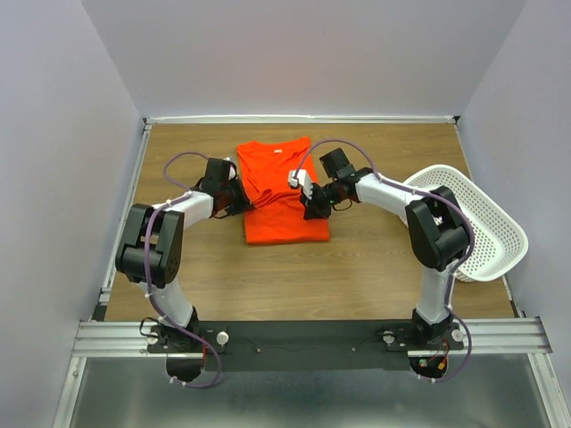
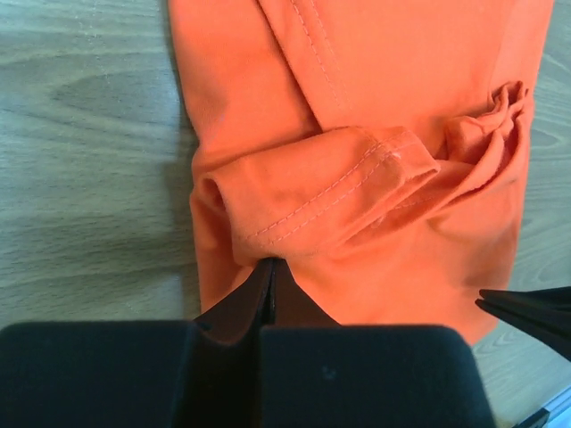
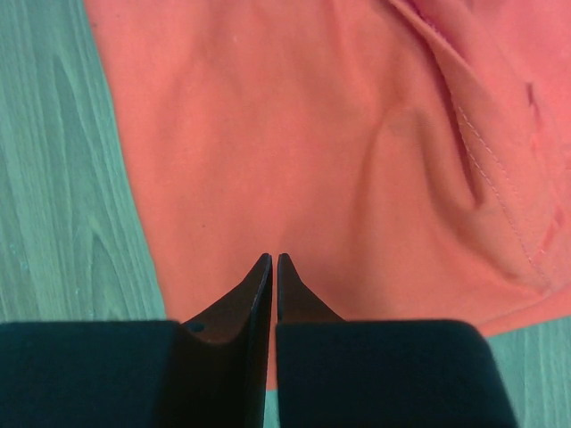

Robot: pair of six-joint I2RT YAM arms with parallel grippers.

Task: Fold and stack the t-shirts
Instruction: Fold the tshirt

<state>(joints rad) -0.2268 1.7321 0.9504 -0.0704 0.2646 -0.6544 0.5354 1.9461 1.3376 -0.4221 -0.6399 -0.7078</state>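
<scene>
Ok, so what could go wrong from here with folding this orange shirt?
1. The left pincer is shut at the folded-in sleeve of the t-shirt; dragging that loose, bunched fold may undo it.
2. The right pincer, also shut, works close by on the same cloth, so uneven pulls could skew the fold.
3. The basket sits tilted beside the right arm; a wide swing might knock it.

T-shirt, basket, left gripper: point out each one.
t-shirt (image 1: 287,221), top external view, folded lower body.
basket (image 1: 495,218), top external view, perforated side wall.
left gripper (image 2: 270,265), left wrist view, where its shut jaws meet.
</scene>
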